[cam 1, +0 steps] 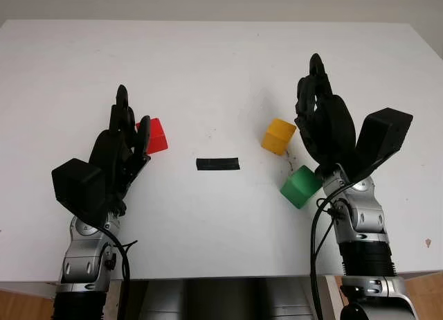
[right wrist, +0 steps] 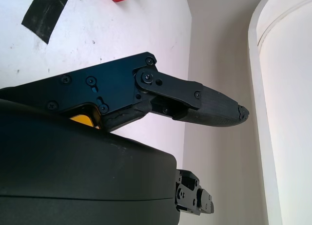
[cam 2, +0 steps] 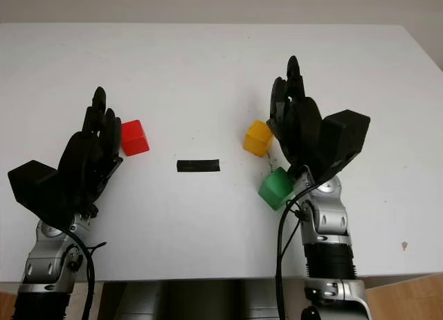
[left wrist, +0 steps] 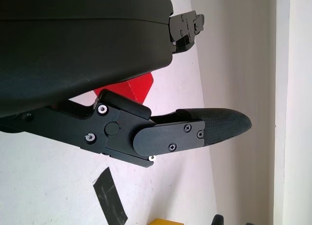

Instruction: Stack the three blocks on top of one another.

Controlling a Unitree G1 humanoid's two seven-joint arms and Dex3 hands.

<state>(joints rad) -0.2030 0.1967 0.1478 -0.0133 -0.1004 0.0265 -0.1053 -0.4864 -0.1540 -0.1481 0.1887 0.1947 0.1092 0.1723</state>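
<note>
Blocks lie apart on the worktop [cam 1: 208, 70]: red block [cam 1: 155, 135] left of centre, yellow block [cam 1: 278, 136] and green block [cam 1: 300, 185] right. I should pinch one squarely by opposite faces. My left hand [cam 1: 121, 150] hovers released beside red; my right hand [cam 1: 325, 126], holding nothing, hovers level beside yellow and green.

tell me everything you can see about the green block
The green block is a small cube with a plain matte surface and softly rounded edges. It sits on the white table, turned at an angle to the table's edges, unstacked. The yellow block lies just beyond it, apart from it. The right robot hand, open, hovers close beside and above it; whether it touches the block cannot be told.
</note>
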